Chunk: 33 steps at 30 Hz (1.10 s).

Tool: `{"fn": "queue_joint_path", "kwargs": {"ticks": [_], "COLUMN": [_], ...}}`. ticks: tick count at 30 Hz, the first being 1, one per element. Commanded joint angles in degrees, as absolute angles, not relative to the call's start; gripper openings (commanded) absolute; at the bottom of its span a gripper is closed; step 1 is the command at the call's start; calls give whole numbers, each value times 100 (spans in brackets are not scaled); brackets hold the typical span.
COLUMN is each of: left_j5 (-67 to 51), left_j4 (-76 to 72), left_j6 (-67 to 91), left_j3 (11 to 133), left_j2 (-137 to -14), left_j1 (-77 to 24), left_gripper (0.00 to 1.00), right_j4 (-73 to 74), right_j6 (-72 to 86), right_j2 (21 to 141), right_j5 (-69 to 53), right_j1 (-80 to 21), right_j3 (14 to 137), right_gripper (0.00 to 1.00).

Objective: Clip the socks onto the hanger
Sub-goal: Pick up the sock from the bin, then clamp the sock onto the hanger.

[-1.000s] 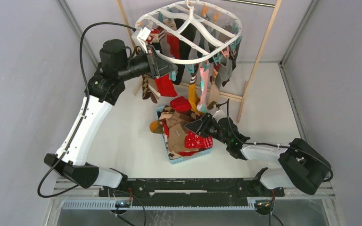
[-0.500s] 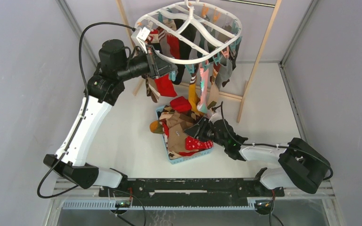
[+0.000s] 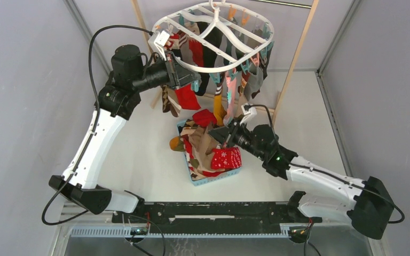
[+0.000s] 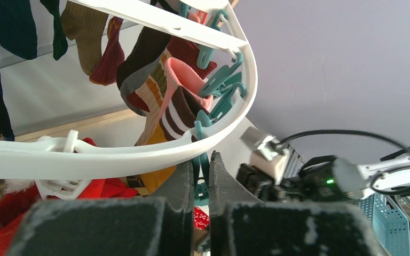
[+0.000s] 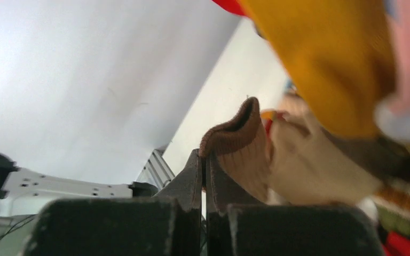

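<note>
Right gripper (image 5: 205,160) clenched on just the cuff edge of a tan sock (image 5: 240,146) above the basket (image 3: 211,181), left gripper (image 4: 203,169) squeezing a teal clothespin (image 4: 198,178) at the hanger (image 4: 139,152) rim; risk: thin grip slips, or sock snags on its neighbours.

Hanger (image 4: 139,154), upper centre: smooth, glossy white plastic. Socks (image 3: 203,141): soft knitted cloth, matt. Rack frame (image 3: 293,64): pale bare wood. Basket (image 3: 216,177): light-blue plastic.
</note>
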<state>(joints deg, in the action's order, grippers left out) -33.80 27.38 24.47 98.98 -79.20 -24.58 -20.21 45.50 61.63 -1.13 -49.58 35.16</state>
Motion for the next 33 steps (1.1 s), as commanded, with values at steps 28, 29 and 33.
{"fn": "queue_joint_path", "kwargs": {"ticks": [28,29,33], "left_j5": [-3867,-3895,-3928], "left_j4": [2647,2642,2638], "left_j6": [2552,2549,2512], "left_j3": [9756,9756,9731], "left_j2": [-7587,-7592,-7589], "left_j1": [-2435,-2435,-2426], "left_gripper": [0,0,0], "right_j4": [-140,-253,-367], "right_j6": [1900,1857,1810], "right_j2": [7004,7031,7186], "right_j5": [-2583,-2656,-3243], "right_j1": [-4311,-4241,-3884], "right_j3": [6791,6794,6952], "right_gripper": [0,0,0]}}
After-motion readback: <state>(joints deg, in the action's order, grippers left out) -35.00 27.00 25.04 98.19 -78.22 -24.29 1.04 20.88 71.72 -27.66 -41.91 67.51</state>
